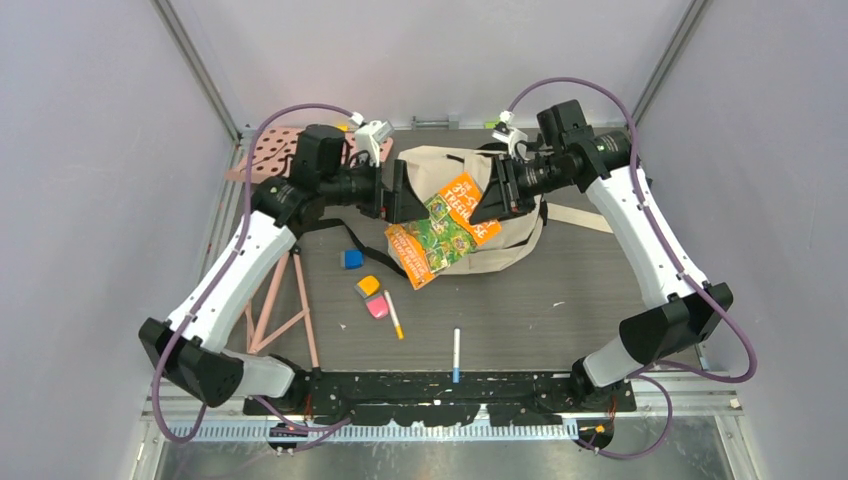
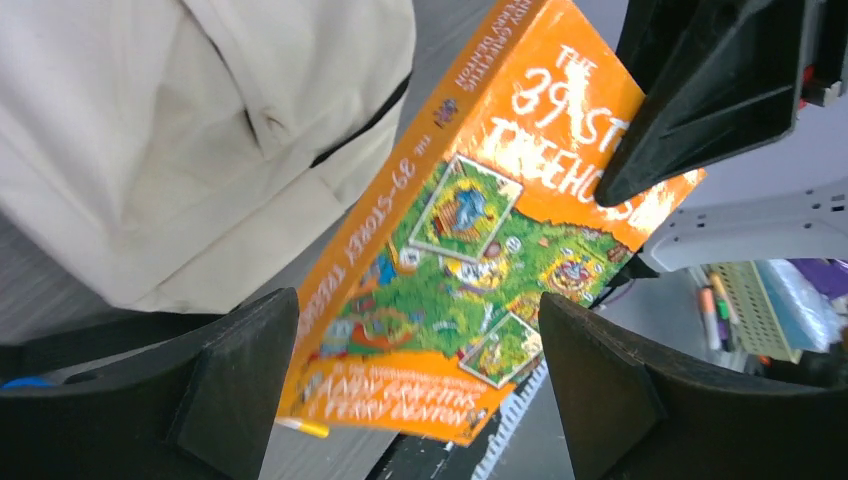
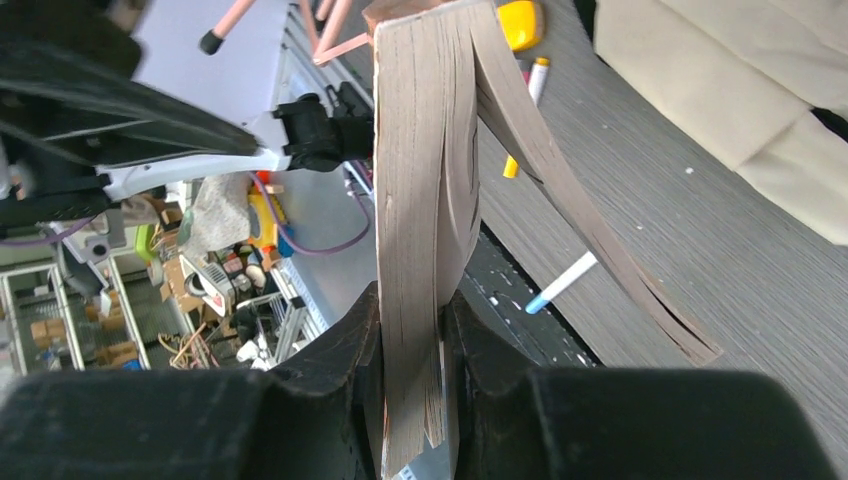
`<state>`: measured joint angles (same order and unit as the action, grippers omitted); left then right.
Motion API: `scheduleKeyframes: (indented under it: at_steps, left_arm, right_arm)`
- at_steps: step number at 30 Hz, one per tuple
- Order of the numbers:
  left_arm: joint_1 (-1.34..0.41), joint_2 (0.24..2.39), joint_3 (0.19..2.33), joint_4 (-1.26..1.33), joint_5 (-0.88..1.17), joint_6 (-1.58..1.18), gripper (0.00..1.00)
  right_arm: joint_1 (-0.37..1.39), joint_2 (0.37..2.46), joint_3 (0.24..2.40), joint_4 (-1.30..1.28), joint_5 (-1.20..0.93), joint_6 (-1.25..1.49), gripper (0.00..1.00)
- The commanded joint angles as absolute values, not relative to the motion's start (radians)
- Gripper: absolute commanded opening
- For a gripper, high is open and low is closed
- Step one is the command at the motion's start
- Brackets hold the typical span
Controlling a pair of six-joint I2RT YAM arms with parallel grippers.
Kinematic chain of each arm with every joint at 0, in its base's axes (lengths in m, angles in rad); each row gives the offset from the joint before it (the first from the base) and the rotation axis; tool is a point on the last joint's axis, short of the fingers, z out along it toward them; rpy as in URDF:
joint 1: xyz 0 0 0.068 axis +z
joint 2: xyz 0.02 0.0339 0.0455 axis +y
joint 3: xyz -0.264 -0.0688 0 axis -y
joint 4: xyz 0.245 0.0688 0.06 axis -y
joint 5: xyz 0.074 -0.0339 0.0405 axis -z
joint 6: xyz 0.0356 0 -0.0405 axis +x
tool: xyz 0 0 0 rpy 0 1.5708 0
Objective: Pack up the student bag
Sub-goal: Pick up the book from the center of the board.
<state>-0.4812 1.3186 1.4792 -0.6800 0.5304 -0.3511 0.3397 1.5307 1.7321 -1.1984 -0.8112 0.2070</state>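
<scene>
Orange cover up, and the right jaws (image 3: 410, 320) are clamped tight on the book (image 1: 445, 228) at its far right corner, with pages fanning loose past the pinch. The left jaws (image 2: 415, 370) stand wide apart with the book's near end framed between them; I can't tell if either pad touches it.

The book hangs tilted, its long axis running far right to near left, low corner poking past the bag's near edge. The student bag (image 1: 512, 245) lies slumped at the far middle of the desk (image 1: 560, 310) between both wrists, its bulk running far left to near right. Where its mouth faces, I can't tell.

Near left is crowded: blue cube (image 1: 352, 259), eraser (image 1: 373, 296), yellow pen (image 1: 394, 314), pink frame (image 1: 285, 300). A white pen (image 1: 456, 356) lies by the near edge. The widest bare mat is near right.
</scene>
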Motion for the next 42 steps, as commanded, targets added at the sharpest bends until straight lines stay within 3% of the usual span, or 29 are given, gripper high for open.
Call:
scheduleKeyframes:
  at_steps: [1, 7, 10, 13, 16, 18, 20, 21, 23, 24, 28, 42]
  left_arm:
    - [-0.464, 1.367, 1.487, -0.570, 0.701, -0.412, 0.93]
    - [-0.447, 1.417, 1.499, -0.561, 0.763, -0.406, 0.93]
    - [-0.446, 1.439, 1.470, -0.512, 0.928, -0.472, 0.85]
    - [-0.446, 1.441, 1.420, -0.439, 1.032, -0.571, 0.57]
    - [-0.444, 1.409, 1.367, -0.374, 1.041, -0.619, 0.19]
    - [-0.436, 1.394, 1.355, -0.364, 1.034, -0.622, 0.01]
    - [-0.418, 1.379, 1.351, -0.360, 1.027, -0.626, 0.00]
    - [-0.411, 1.371, 1.348, -0.347, 1.026, -0.631, 0.00]
    - [-0.403, 1.359, 1.341, -0.307, 1.036, -0.662, 0.00]
    - [-0.401, 1.359, 1.346, -0.296, 1.049, -0.670, 0.00]
    - [-0.400, 1.375, 1.407, -0.423, 1.103, -0.607, 0.00]
    - [-0.402, 1.372, 1.461, -0.398, 1.214, -0.648, 0.00]
  right_arm:
    - [0.374, 1.524, 1.810, -1.153, -0.985, 0.214, 0.01]
    - [0.408, 1.530, 1.815, -1.174, -0.997, 0.191, 0.01]
    - [0.413, 1.523, 1.805, -1.163, -0.968, 0.187, 0.01]
    - [0.413, 1.513, 1.793, -1.123, -0.895, 0.193, 0.01]
    - [0.413, 1.499, 1.781, -1.070, -0.815, 0.217, 0.02]
    - [0.412, 1.483, 1.769, -1.026, -0.720, 0.240, 0.16]
    - [0.409, 1.456, 1.746, -0.979, -0.636, 0.252, 0.35]
    - [0.409, 1.438, 1.728, -0.946, -0.592, 0.257, 0.52]
    - [0.403, 1.420, 1.698, -0.900, -0.560, 0.259, 0.69]
    - [0.396, 1.419, 1.694, -0.893, -0.559, 0.257, 0.72]
    - [0.379, 1.446, 1.723, -0.876, -0.610, 0.231, 0.79]
    - [0.400, 1.625, 1.890, -1.011, -0.996, 0.167, 0.78]
